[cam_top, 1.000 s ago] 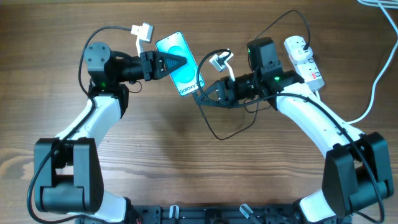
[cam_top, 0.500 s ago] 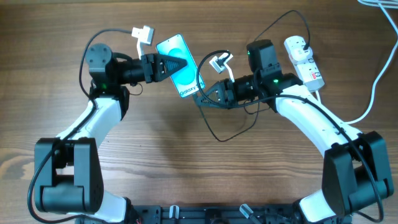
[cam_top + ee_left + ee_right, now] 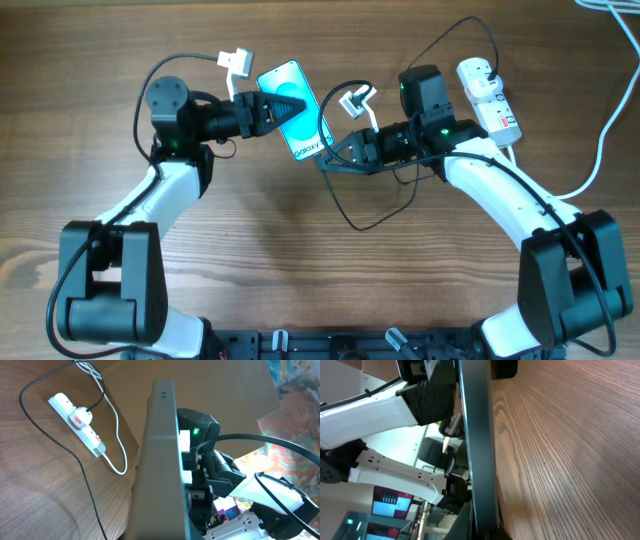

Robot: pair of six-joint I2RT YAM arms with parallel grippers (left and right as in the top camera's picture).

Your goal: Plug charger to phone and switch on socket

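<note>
Over a brown wood-grain tabletop (image 3: 260, 260), the robot's left hand (image 3: 290, 104) is clamped on a small rectangular smartphone (image 3: 305, 128) with a bright cyan-blue screen. It is held at an angle, its white "Galaxy S25" band turned toward the right hand (image 3: 328, 162). That hand's black fingers are pinched to a point on the end of the long thin black charger cable (image 3: 360, 228), right at the smartphone's lower edge. The plug tip is buried between them, and whether it sits in the port cannot be made out. The cable lies in a loose loop beneath the white right arm (image 3: 500, 185), then passes behind it up to a white adapter (image 3: 478, 72) seated in the short white oblong power strip (image 3: 497, 115) at far right, well apart from the smartphone. The strip's red-marked switch is too small to read. Its thick white cord (image 3: 600, 150) is cut off at the frame's top corner. From the left wrist the smartphone shows only as a grey edge-on slab that blocks part of the right gripper. From the right wrist a dark blurred band fills the middle and hides the plug.
</note>
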